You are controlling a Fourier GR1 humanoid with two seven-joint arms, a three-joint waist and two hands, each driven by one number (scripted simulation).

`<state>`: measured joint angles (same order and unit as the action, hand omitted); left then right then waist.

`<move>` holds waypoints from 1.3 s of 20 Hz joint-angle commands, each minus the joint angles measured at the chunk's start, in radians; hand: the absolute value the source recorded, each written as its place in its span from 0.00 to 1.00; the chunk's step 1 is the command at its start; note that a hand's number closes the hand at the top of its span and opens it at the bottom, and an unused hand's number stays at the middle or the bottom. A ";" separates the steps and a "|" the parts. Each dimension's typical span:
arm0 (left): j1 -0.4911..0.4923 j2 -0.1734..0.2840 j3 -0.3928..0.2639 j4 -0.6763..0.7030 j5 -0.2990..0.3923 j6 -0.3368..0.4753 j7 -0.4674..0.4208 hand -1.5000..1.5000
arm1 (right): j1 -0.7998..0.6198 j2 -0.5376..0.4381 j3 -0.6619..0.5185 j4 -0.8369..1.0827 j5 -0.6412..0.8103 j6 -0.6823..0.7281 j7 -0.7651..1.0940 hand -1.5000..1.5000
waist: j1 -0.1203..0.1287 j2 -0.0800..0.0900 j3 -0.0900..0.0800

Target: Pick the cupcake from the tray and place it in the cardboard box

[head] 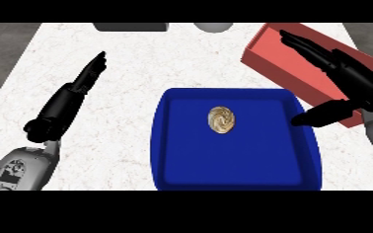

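a view looking steeply down on a pale speckled counter. a blue tray (237, 177) sits at lower centre, and a swirled tan cupcake (222, 119) rests alone near the middle of it, looking slightly taller than wide from above. a red cardboard box (280, 59) lies at the upper right, just beyond the tray's far right corner, its long side running diagonally down to the right. the right hand (342, 74) hangs over the box, straight fingers spread toward the upper left and the thumb pointing down-left to the tray's right rim; it holds nothing. the left hand (73, 91) rests open well to the left of the tray, fingers straight and together, also empty. the cupcake lies down and to the left of the right hand, clearly nearer to it than to the left hand, so the pick seems to call for the right hand to move in over the tray. the cupcake is untouched and not yet in the box
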<state>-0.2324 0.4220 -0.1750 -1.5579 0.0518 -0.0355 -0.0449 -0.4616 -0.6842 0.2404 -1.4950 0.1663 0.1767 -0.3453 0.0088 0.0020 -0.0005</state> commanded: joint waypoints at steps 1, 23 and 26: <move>0.027 0.013 0.018 -0.011 -0.003 -0.017 -0.047 0.50 | -0.032 -0.034 0.102 -0.038 0.149 0.035 0.072 0.00 | 0.003 -0.003 -0.001; -0.004 -0.030 0.084 0.022 -0.044 -0.083 -0.007 0.50 | -0.170 0.330 0.369 -0.264 0.400 0.539 0.844 0.00 | -0.004 -0.003 0.000; 0.074 -0.051 0.084 -0.014 -0.059 -0.078 -0.048 0.50 | -0.106 0.366 0.373 -0.332 0.423 0.582 0.915 0.00 | -0.005 -0.004 0.000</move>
<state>-0.2034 0.3823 -0.1057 -1.5297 0.0001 -0.1058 -0.0944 -0.5763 -0.4012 0.6213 -1.8041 0.5683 0.6880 0.4798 0.0019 -0.0012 -0.0004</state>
